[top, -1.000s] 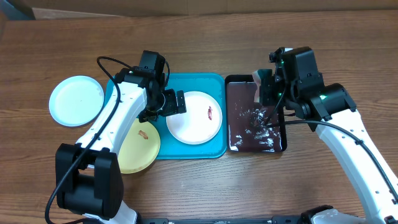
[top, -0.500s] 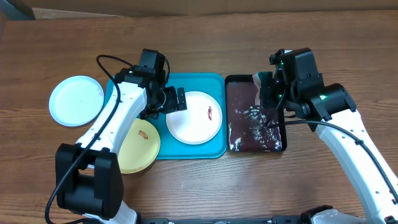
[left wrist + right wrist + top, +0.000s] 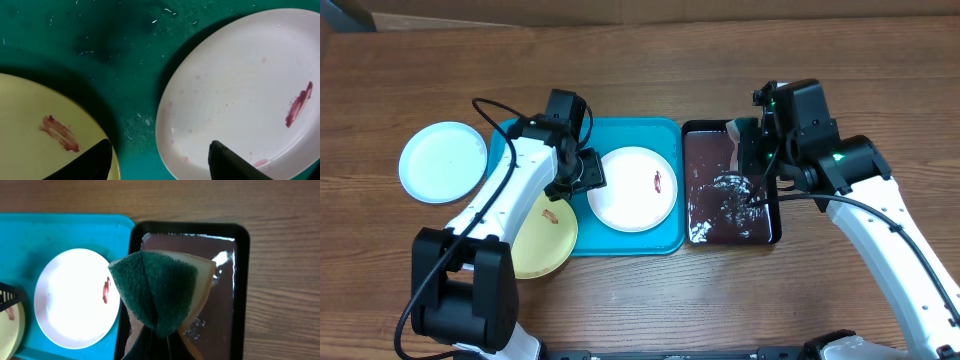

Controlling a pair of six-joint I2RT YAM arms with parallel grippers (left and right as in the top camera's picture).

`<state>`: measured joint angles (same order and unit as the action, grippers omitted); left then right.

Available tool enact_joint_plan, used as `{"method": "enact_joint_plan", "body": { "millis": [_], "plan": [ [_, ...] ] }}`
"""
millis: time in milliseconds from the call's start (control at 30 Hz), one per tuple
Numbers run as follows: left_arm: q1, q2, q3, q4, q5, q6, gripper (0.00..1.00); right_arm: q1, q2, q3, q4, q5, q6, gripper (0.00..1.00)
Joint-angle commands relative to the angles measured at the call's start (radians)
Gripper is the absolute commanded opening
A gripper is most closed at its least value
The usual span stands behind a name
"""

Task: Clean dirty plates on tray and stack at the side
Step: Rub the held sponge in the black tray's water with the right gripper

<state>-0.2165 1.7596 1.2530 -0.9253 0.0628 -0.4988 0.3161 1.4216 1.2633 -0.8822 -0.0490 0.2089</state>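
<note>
The turquoise tray (image 3: 620,135) holds a white plate (image 3: 632,188) with a reddish smear. A yellow-green plate (image 3: 545,232) with a smear lies over the tray's front left corner. A pale mint-green plate (image 3: 443,162) lies on the table to the left. My left gripper (image 3: 586,172) is open and low. In the left wrist view (image 3: 160,162) its fingers straddle the gap between the yellow-green plate (image 3: 30,130) and the white plate's (image 3: 240,85) left rim. My right gripper (image 3: 157,342) is shut on a green and yellow sponge (image 3: 160,287) above the black tray (image 3: 240,280).
The black glossy tray (image 3: 775,215) stands right of the turquoise tray and holds dark liquid with white foam. Bare wooden table lies all around. The left arm's cable (image 3: 485,105) loops above the tray's left edge.
My left gripper has barely moved and is still by the white plate's left rim. The right arm has stayed almost still over the black tray.
</note>
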Motion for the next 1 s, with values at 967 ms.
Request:
{"method": "enact_joint_plan", "body": {
  "millis": [967],
  "plan": [
    [-0.007,-0.006,-0.185,0.247,0.061,0.147,0.27,0.004,0.168,-0.014,0.057,-0.005,0.001,0.04]
  ]
}}
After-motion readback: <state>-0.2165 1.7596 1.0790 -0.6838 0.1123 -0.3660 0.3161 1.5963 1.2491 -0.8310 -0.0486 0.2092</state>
